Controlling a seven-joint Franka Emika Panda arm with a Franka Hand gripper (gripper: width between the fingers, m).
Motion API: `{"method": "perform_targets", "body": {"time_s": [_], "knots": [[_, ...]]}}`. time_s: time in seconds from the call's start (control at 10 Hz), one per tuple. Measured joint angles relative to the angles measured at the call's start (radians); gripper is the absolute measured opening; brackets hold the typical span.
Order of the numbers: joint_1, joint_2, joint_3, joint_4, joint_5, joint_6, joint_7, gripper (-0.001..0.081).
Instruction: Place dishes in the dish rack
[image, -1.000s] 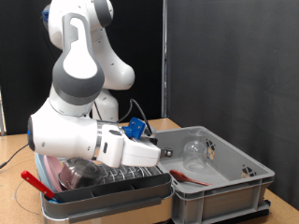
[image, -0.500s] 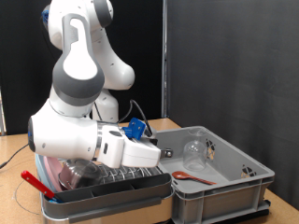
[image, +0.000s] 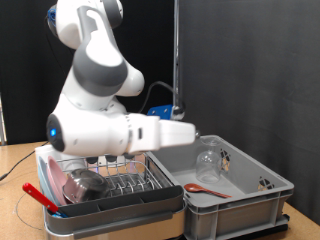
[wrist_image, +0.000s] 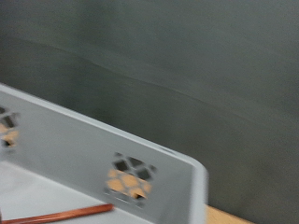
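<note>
Arm stretched level w/ gripper (image: 192, 133) above grey tub (image: 262, 185); can't tell if fingers open or holding anything. Inside tub: clear glass (image: 208, 160), upside down, + red utensil (image: 204, 188). Dish rack (image: 120, 183), beside tub, holds steel bowl (image: 87, 184).

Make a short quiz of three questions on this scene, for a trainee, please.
1. Fill the gap: the bowl lies in the ____.
2. True or false: the glass stands in the tub.
3. The spoon lies: A in the bowl; B in the tub; C in the glass.

Key: 1 rack; 2 true; 3 B.
</note>
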Motion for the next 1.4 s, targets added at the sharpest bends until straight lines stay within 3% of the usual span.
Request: {"method": "perform_targets", "body": {"time_s": [0.2,0.4,0.5,0.6,0.7,1.0,1.4], "knots": [[0.041,-0.021,0.033,0.037,-0.151,-0.031,-0.086,0.0803],[0.099,-0.047,0.059,0.062,-0.325,-0.057,-0.112,0.0803],[0.125,-0.047,0.070,0.081,-0.342,-0.138,-0.054,0.0803],[0.133,0.008,0.072,0.139,-0.323,-0.258,0.044,0.0803],[0.133,0.002,0.073,0.130,-0.333,-0.201,-0.001,0.0803],[0.144,-0.024,0.110,0.127,-0.456,-0.143,-0.230,0.0803],[0.234,-0.054,0.197,0.140,-0.716,-0.122,-0.447,0.0803]]}}
